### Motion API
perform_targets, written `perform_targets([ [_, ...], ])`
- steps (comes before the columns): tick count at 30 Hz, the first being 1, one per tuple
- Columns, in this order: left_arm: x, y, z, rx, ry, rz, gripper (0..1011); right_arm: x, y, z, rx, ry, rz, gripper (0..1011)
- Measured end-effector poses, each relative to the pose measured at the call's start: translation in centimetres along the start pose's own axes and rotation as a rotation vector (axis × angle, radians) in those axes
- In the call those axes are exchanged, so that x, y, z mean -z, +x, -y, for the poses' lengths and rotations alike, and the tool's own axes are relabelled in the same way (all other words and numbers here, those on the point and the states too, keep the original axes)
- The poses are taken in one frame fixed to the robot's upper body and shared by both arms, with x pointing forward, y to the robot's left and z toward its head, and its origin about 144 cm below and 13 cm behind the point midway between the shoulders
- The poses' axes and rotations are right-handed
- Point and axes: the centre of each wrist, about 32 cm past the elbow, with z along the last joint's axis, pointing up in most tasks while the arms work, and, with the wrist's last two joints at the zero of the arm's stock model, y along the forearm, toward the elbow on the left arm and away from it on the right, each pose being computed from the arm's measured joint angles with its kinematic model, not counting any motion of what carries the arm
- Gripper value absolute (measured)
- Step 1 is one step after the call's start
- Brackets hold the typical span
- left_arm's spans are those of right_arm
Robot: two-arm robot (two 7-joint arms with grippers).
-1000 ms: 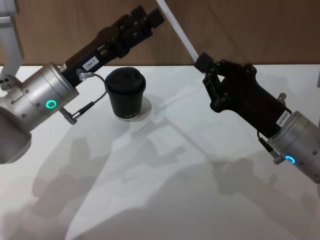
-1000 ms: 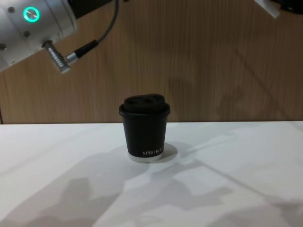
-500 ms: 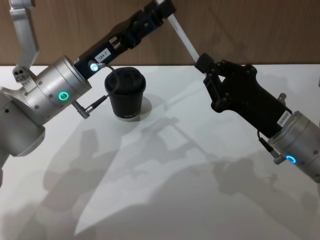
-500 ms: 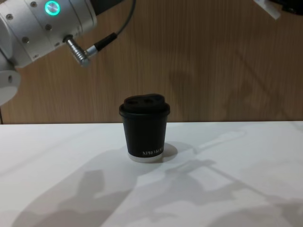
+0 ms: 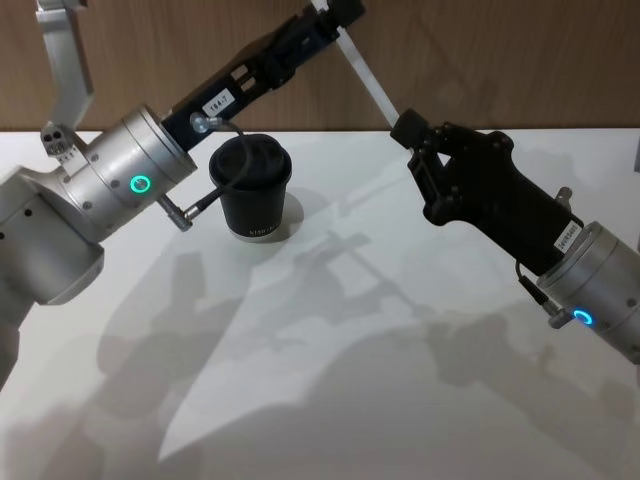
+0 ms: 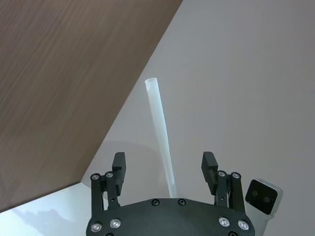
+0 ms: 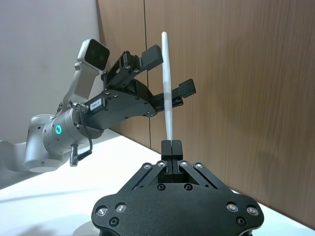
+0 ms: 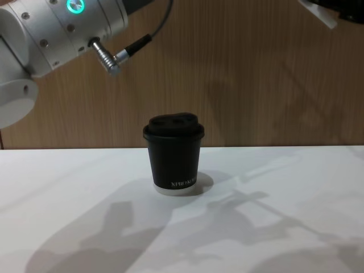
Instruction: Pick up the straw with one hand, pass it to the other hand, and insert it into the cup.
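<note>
The white straw (image 5: 365,78) slants up over the table's far side, and my right gripper (image 5: 406,126) is shut on its lower end. In the right wrist view the straw (image 7: 167,88) rises straight out of the closed right gripper (image 7: 171,146). My left gripper (image 5: 335,14) reaches over the cup and stands open around the straw's upper part. In the left wrist view the straw (image 6: 160,132) runs between the two spread fingers (image 6: 118,164), touching neither. The black lidded cup (image 5: 251,186) stands upright on the table below the left arm, also seen from the side as the cup (image 8: 174,153).
The white table (image 5: 330,380) stretches wide in front of the cup. A wooden wall (image 8: 244,79) closes off the far edge. The left arm's silver wrist (image 5: 130,180) and its cable hang just left of the cup.
The left arm has swung right and forward, bringing its open fingers around the straw's upper part. The right arm, the straw and the cup have stayed put.
</note>
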Motion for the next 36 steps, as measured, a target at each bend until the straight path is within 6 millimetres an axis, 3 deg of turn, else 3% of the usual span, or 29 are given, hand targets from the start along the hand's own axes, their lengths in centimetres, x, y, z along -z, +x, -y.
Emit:
perform_targets([
  [9, 0.11, -0.07, 0.37, 0.008, 0.002, -0.005, 782, 0.03, 0.14, 0.03, 0.004, -0.005, -0.002, 3],
  [29, 0.12, -0.31, 0.65, 0.017, -0.002, 0.004, 110, 0.08, 0.24, 0.05, 0.008, -0.012, -0.004, 3],
  [32, 0.09, -0.36, 0.66, 0.019, -0.001, 0.005, 36, 0.08, 0.25, 0.04, 0.008, -0.012, -0.004, 3],
  [36, 0.06, -0.44, 0.69, 0.023, -0.002, 0.006, 11, 0.08, 0.26, 0.04, 0.009, -0.013, -0.004, 3],
])
